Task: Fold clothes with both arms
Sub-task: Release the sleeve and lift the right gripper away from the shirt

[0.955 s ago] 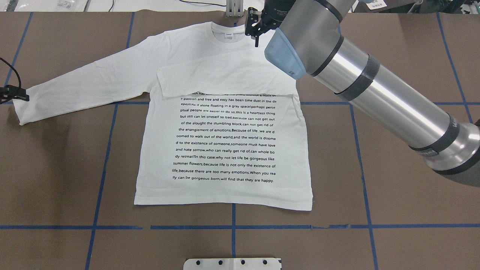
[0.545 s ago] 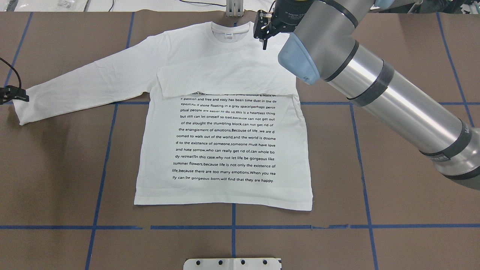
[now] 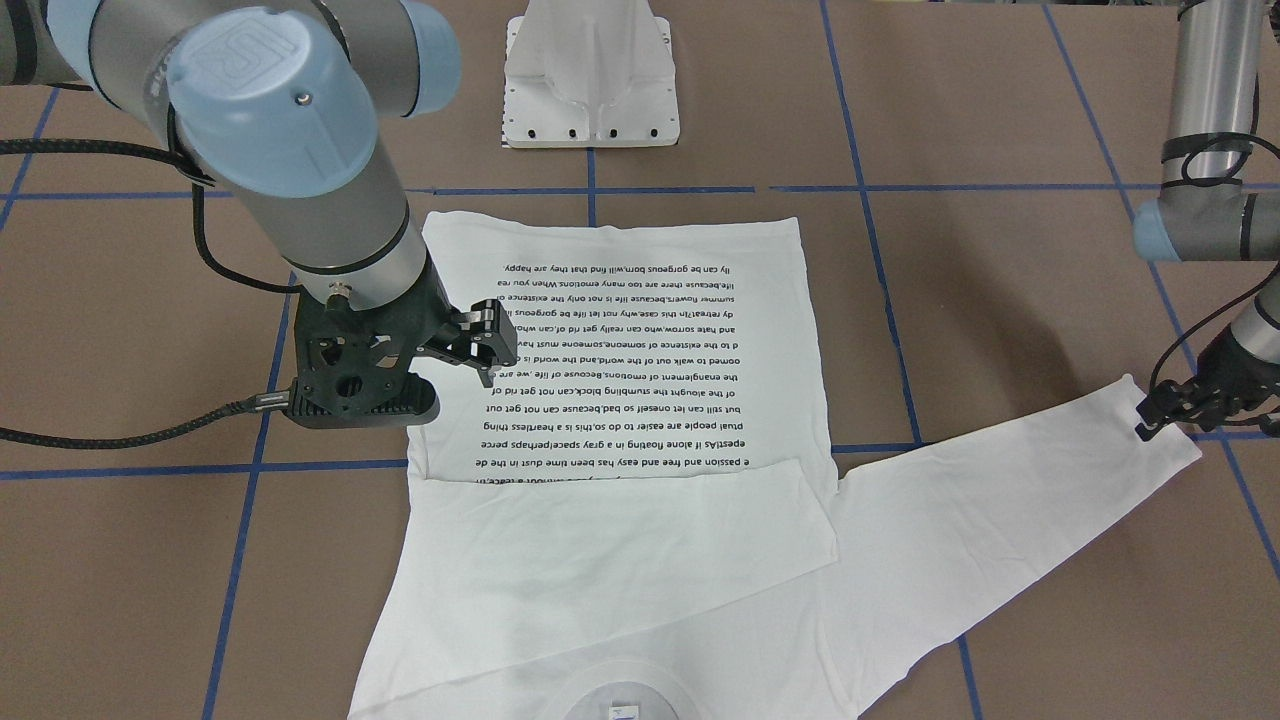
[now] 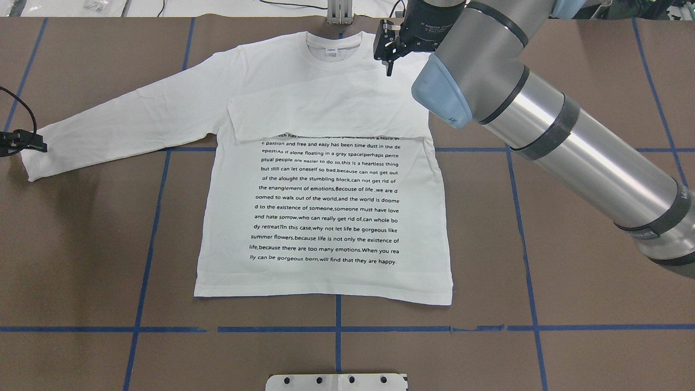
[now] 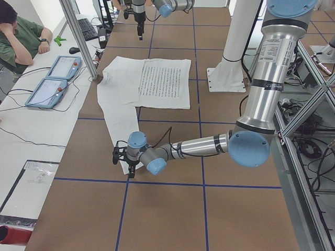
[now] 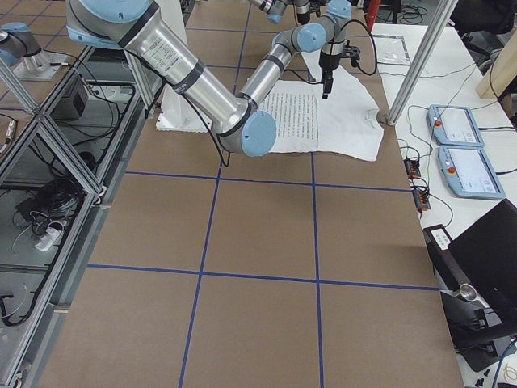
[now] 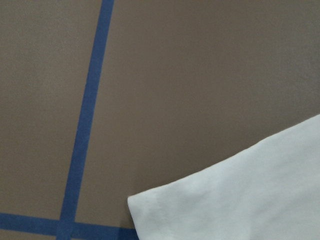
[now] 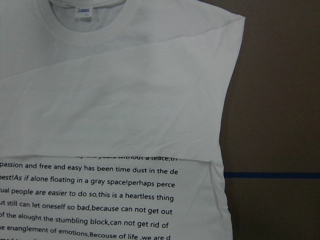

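The white shirt (image 4: 326,217) lies flat on the brown bench (image 4: 586,304), printed side up, straight out from the white pedestal base (image 3: 590,80). Its hem is the edge nearest the base and its collar (image 4: 333,49) the farthest. The sleeve on the base's right side is folded across the chest (image 4: 326,117) and hides the top line of black text. The other sleeve (image 4: 125,127) stretches out flat well off to the base's left, with its cuff (image 7: 240,200) resting on the bench near a crossing of blue tape lines (image 7: 80,145)

The right end effector (image 4: 389,69) hangs above the shoulder part of the shirt, just to the right of the collar and far from the base. Its fingers are wide open and hold nothing. The left end effector (image 5: 124,166) sits low at the end of the outstretched cuff, far to the base's left. Its two fingers stand apart, and the cuff lies flat rather than lifted
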Robot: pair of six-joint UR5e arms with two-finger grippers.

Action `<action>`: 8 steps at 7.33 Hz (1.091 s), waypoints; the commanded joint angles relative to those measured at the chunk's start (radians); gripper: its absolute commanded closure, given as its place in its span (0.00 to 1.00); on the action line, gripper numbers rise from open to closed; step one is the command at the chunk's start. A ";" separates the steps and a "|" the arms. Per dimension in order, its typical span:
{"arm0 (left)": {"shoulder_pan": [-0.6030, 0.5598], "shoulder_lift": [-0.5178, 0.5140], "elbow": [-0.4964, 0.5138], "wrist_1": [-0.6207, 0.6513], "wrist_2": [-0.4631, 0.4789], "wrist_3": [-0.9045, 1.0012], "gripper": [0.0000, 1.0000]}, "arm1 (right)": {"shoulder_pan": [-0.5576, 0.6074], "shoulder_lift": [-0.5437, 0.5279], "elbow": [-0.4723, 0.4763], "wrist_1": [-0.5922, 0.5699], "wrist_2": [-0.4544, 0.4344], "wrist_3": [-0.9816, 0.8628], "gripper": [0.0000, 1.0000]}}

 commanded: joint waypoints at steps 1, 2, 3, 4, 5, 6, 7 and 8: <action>0.002 0.000 0.008 -0.009 0.003 0.000 0.13 | 0.000 -0.004 0.013 0.001 -0.001 0.000 0.00; 0.002 0.000 0.002 -0.011 0.003 -0.001 0.35 | 0.000 -0.010 0.022 0.001 -0.002 0.000 0.00; 0.002 0.000 -0.002 -0.011 0.003 -0.007 0.51 | 0.000 -0.013 0.039 0.001 -0.002 0.000 0.00; 0.002 0.000 -0.006 -0.011 0.003 -0.009 0.67 | 0.000 -0.015 0.041 0.001 -0.002 0.002 0.00; 0.002 0.000 -0.007 -0.011 0.003 -0.004 0.81 | 0.000 -0.016 0.041 0.001 -0.002 0.002 0.00; 0.002 0.000 -0.019 -0.012 0.003 -0.010 0.92 | 0.002 -0.022 0.042 0.002 -0.002 0.002 0.00; 0.002 0.000 -0.027 -0.012 0.001 -0.013 1.00 | 0.002 -0.024 0.042 0.004 -0.002 0.002 0.00; 0.002 0.000 -0.056 -0.009 -0.006 -0.015 1.00 | 0.002 -0.042 0.062 0.004 0.000 0.002 0.00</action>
